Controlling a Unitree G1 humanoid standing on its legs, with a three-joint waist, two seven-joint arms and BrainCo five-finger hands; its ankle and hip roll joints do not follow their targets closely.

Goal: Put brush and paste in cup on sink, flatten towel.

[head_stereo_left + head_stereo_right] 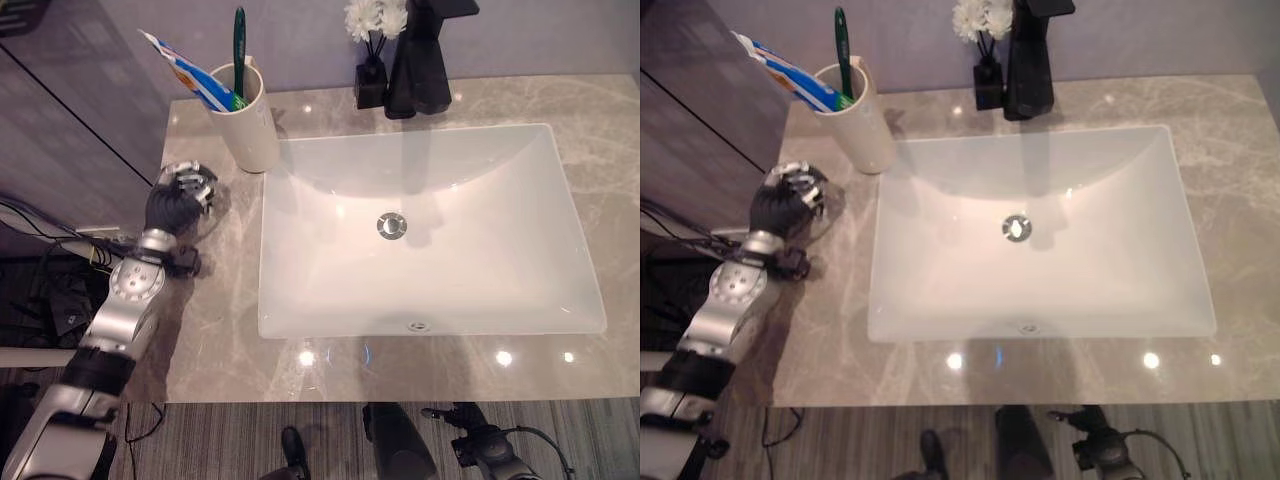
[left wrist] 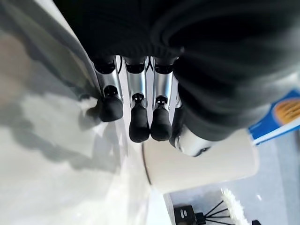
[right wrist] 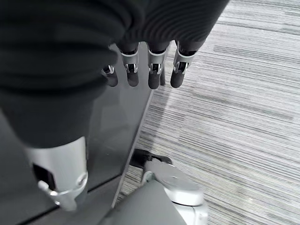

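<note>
The marble counter [image 1: 600,150] carries a white rectangular sink [image 1: 430,235], the landmark here. Behind the sink stand a black faucet [image 1: 425,60] and a small black vase of white flowers [image 1: 372,60]. Off the sink's back left corner, just beside its rim, sits the cream cup [image 1: 245,120], holding the green toothbrush [image 1: 239,45] upright and the blue toothpaste tube [image 1: 190,75] leaning outward. Left of the sink, near the cup, the left hand [image 1: 180,198] hovers over the counter, fingers [image 2: 138,124] loosely curled and empty. The right hand [image 3: 140,65] hangs below counter level over striped floor [image 3: 243,93], fingers relaxed, holding nothing.
</note>
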